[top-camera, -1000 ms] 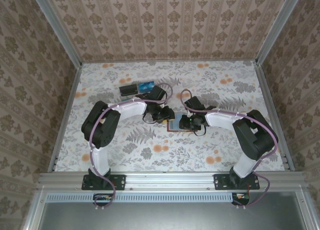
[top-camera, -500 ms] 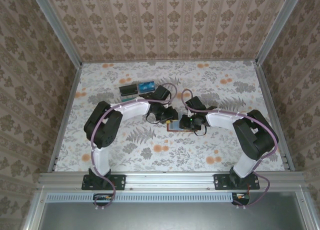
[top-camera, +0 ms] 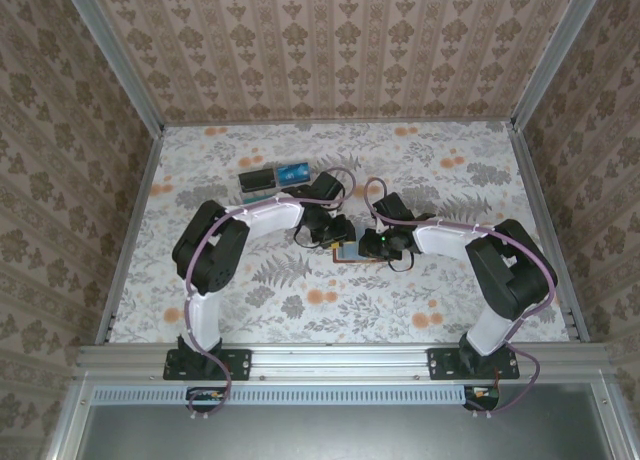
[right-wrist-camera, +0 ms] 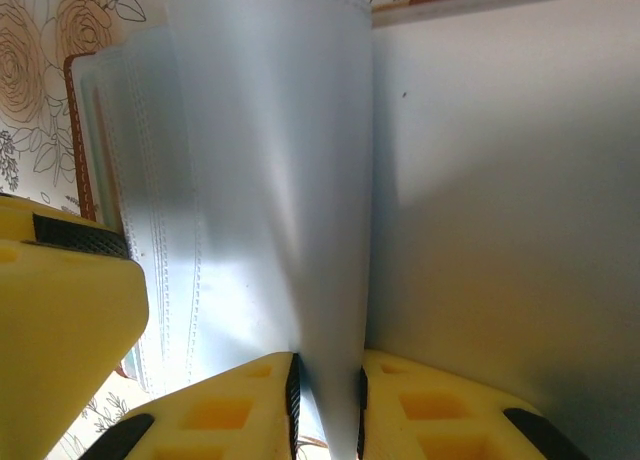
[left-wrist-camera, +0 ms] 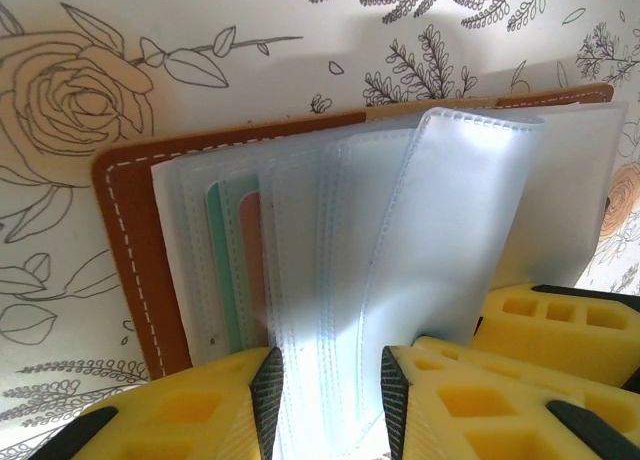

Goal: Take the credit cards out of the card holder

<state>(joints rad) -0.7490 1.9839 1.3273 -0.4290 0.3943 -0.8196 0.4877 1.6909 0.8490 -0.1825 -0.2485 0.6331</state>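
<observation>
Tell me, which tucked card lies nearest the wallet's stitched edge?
The green card, just inside the card holder's brown leather; the pinkish card sits further in.

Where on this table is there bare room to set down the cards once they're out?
Bare cloth: the near strip between the arm bases, and the far right corner behind the right arm. Crowded: mid-table, where the left gripper and right gripper are at sleeves of the card holder, and the tray behind them.
</observation>
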